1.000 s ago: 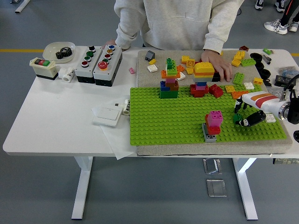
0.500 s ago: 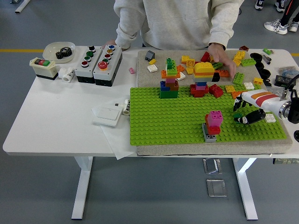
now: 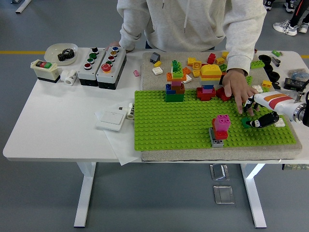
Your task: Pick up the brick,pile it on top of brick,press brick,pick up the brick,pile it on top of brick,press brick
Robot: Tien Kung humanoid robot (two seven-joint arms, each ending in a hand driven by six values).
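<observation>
I am looking over the white bench (image 3: 63,125), and the left arm is not showing anywhere. The person in the pale grey sweatshirt (image 3: 193,21) at the far side is leaning in further than half a second ago. On the beige mat (image 3: 159,63) the big lime-green studded baseplate (image 3: 169,121) is lying where it was, with the small tower of pink, red and grey bricks (image 3: 220,129) standing near its front edge and the taller mixed-colour stacks (image 3: 175,82) along its back edge.

The change is the person's hand (image 3: 237,89): a moment ago it was resting up by the yellow-topped stack (image 3: 210,79), and now it is reaching down onto the baseplate, fingertips just beside my right hand (image 3: 256,116) and perhaps touching it.

My white-and-orange right hand is hovering at the right side of the plate, a shade further right than before, its dark fingers open beside a small green brick (image 3: 246,123) that is sitting low on the studs, well to the right of the pink tower.

I judge the brick to be free of my grip and the space around it crowded; until that hand clears, carrying the brick to the tower is risking a bump.
</observation>
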